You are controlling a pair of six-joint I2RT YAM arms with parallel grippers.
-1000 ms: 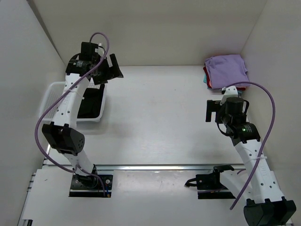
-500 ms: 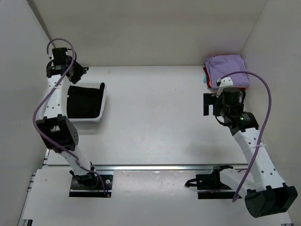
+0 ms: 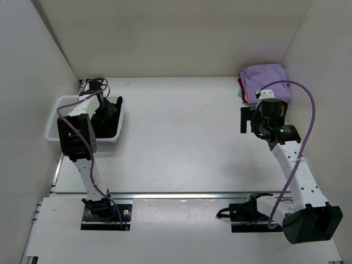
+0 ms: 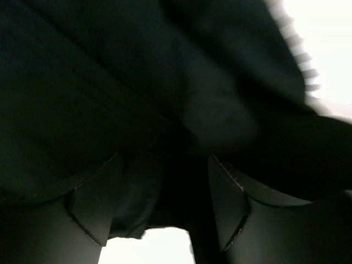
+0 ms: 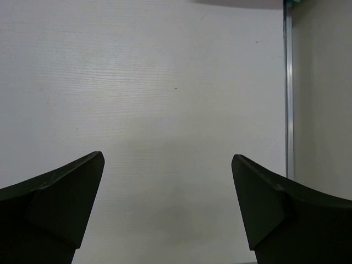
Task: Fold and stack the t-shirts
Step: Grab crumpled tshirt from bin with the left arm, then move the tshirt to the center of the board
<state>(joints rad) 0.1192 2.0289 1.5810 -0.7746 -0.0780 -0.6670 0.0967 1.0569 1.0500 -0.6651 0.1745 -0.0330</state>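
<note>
The large black t-shirt [image 3: 105,122] lies bunched in the white mesh basket [image 3: 55,118] at the left. My left gripper [image 3: 103,107] is down inside the basket. In the left wrist view its jaws stand apart [image 4: 165,162], pressed into black cloth [image 4: 110,82] that fills the frame and lies between the fingers. The folded stack, lavender t-shirt [image 3: 265,80] on top with red and teal edges, sits at the far right corner. My right gripper [image 3: 243,120] hovers just in front and left of the stack. It is open and empty over bare table [image 5: 168,157].
White walls enclose the table on the left, back and right. The basket's mesh wall [image 4: 300,52] shows blurred at the upper right of the left wrist view. A metal strip [image 5: 287,82] runs along the table's right edge by the wall.
My left arm has swung from above the back left corner down into the basket, onto the black t-shirt. My right gripper has shifted slightly toward the stack.
</note>
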